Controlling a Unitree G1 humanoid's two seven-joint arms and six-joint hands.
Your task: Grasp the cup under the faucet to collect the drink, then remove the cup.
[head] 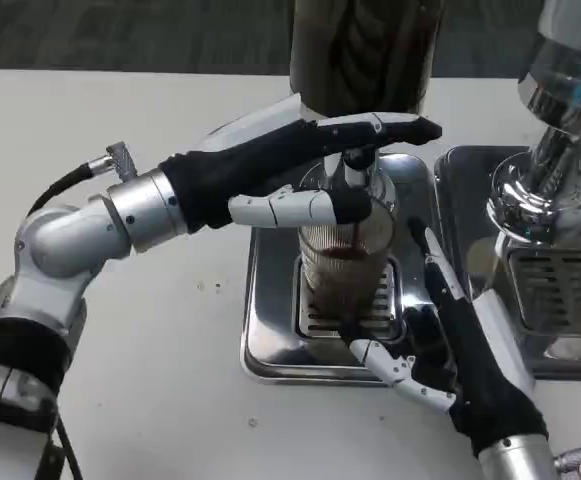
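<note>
Cup [345, 262]: clear, ribbed, dark brown drink inside. Tray [270, 330]: shiny silver, slotted grate. Table [170, 350]: white. Hands: white and black.

No legible text or labels anywhere.

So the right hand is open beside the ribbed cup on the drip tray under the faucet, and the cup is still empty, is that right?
Not quite: the head view shows dark drink already in the ribbed cup. The rest stands: the right hand is open beside it on the drip tray under the faucet.
</note>
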